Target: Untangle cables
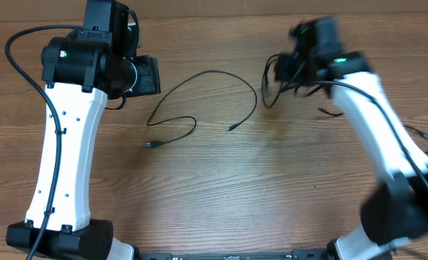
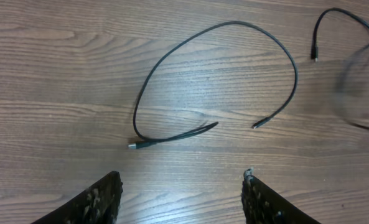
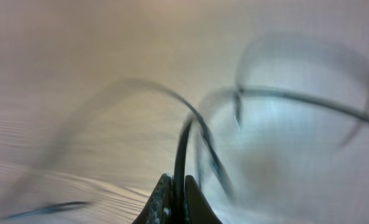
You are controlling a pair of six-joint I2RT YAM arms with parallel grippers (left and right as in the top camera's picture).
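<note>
One thin black cable (image 1: 214,74) lies loose on the wooden table in a wide loop, its plug ends near the middle; it also shows in the left wrist view (image 2: 234,28). My left gripper (image 2: 181,186) is open and empty, hovering above the table just short of that cable. My right gripper (image 3: 175,186) is shut on a strand of the other cables (image 3: 184,143), which hang from it in blurred loops. From overhead that tangled bundle (image 1: 271,79) dangles at the right gripper (image 1: 300,61), above the table's far right.
A loose black cable end (image 1: 330,112) lies on the table right of the bundle, and another plug end (image 1: 423,135) lies by the right arm. The left arm's body (image 1: 66,137) stands at the left.
</note>
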